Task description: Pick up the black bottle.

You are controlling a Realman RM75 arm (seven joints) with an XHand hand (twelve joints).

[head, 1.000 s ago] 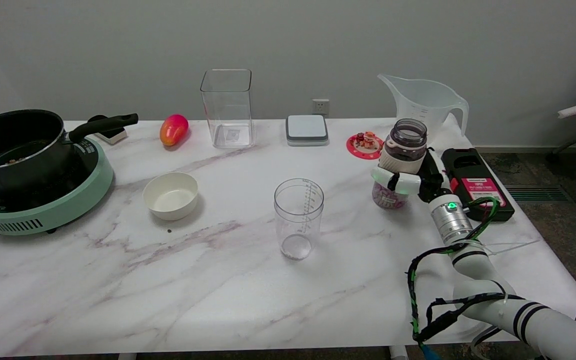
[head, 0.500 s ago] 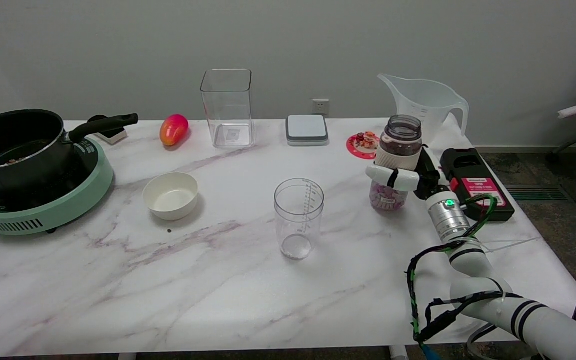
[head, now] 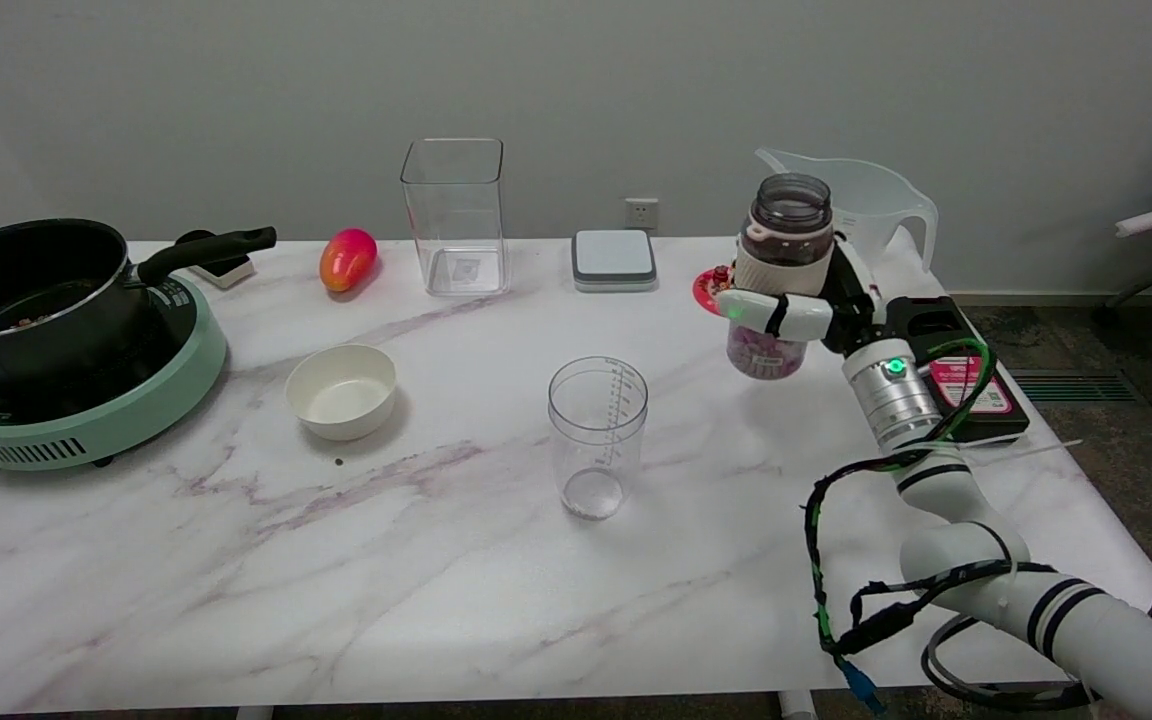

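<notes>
The black bottle (head: 787,225) is a dark, translucent jar with an open mouth and pinkish pieces in its lower part. It hangs upright in the air above the table's right side, off the marble top. My right hand (head: 804,303) grips it around the middle, white fingers (head: 774,312) wrapped across its front, the arm reaching in from the lower right. The part of the bottle under the fingers is hidden.
A clear measuring cup (head: 597,436) stands mid-table, left of the hand. A black box with a pink label (head: 954,366) lies behind the wrist; a clear jug (head: 861,203) and red coaster (head: 709,286) sit behind the bottle. Further left: white bowl (head: 341,390), pot on cooker (head: 31,300), tall clear container (head: 454,215).
My right hand has lifted the bottle off the table, carrying it upward and slightly left. Nothing else has moved.
</notes>
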